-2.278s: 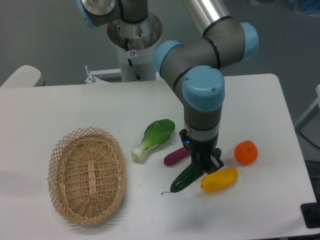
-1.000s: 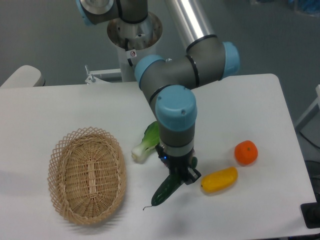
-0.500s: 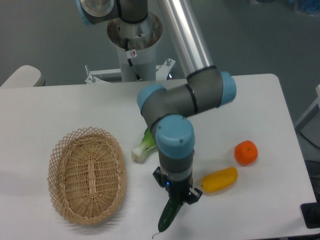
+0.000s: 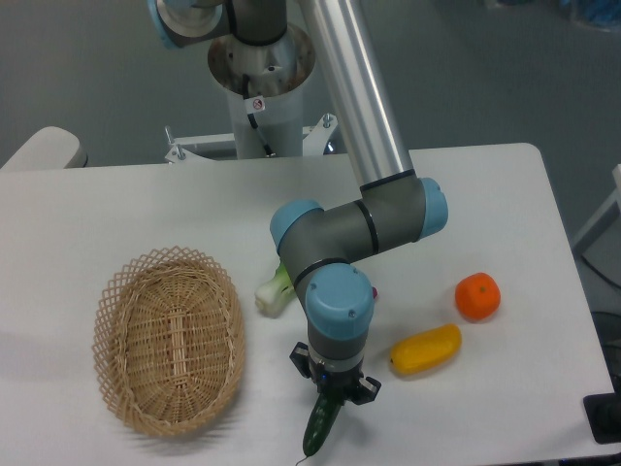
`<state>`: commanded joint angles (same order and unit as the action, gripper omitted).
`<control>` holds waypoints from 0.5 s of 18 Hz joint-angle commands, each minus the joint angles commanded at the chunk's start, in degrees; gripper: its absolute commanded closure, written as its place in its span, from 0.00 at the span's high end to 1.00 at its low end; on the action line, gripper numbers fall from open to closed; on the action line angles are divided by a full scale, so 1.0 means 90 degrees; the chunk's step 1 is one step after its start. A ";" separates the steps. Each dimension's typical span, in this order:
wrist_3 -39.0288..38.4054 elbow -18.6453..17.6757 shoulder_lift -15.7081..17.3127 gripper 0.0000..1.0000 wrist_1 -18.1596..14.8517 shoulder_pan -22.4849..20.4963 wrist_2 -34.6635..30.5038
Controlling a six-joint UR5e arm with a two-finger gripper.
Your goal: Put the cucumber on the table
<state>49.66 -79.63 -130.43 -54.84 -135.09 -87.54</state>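
Observation:
The dark green bumpy cucumber (image 4: 321,423) hangs tilted in my gripper (image 4: 333,390), its thin stem tail pointing down-left near the front edge of the white table (image 4: 116,209). The gripper is shut on the cucumber's upper end, just right of the basket's front end. I cannot tell whether the cucumber's lower tip touches the tabletop. The arm's wrist hides the fingers' upper part.
An oval wicker basket (image 4: 169,339) lies at the left. A bok choy (image 4: 275,289) peeks out behind the arm. A yellow pepper (image 4: 426,349) and an orange (image 4: 477,297) lie to the right. The small purple eggplant is almost hidden behind the wrist.
The gripper has carried the cucumber from beside the yellow pepper leftward and toward the front edge of the table, and the arm now covers most of the bok choy and the eggplant.

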 joint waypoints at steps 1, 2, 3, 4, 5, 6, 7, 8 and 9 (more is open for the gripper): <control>0.0000 -0.0010 0.0000 0.34 0.0000 0.0010 -0.0010; 0.0000 -0.0010 0.0000 0.34 0.0000 0.0020 -0.0010; 0.0000 -0.0010 0.0000 0.34 0.0000 0.0020 -0.0010; 0.0000 -0.0010 0.0000 0.35 0.0000 0.0020 -0.0010; 0.0010 -0.0010 0.0000 0.44 0.0000 0.0020 -0.0010; 0.0048 0.0000 0.0010 0.66 0.0010 0.0020 -0.0019; 0.0107 0.0000 0.0010 0.95 0.0058 0.0020 -0.0020; 0.0117 0.0009 0.0029 1.00 0.0049 0.0020 -0.0020; 0.0079 0.0019 0.0058 1.00 0.0068 0.0020 -0.0020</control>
<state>50.36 -79.45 -129.90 -54.23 -134.91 -87.71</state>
